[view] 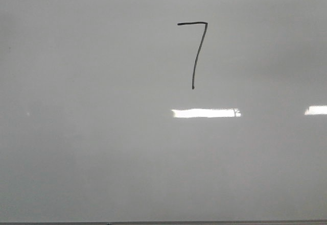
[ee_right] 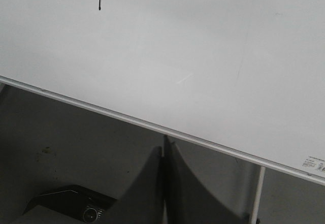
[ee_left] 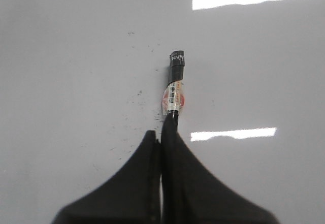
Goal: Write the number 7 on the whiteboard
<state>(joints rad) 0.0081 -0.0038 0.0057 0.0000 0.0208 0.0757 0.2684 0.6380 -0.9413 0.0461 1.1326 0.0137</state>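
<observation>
Whiteboard (view: 76, 133) carries a finished number 7 (view: 194, 51) right of centre, near its top. Left gripper (ee_left: 161, 132) is clenched, empty; a marker (ee_left: 174, 87) is on the board beyond its fingertips. Right gripper (ee_right: 163, 150) is clenched, empty.

Bare whiteboard (view: 76, 133) all around the number 7 (view: 194, 51)

An office or lab-like room: a large glossy whiteboard (view: 76, 133) in a thin metal frame (ee_right: 127, 116) mirrors long ceiling strip lights (view: 206, 113), above a plain grey floor (ee_right: 51, 132).
</observation>
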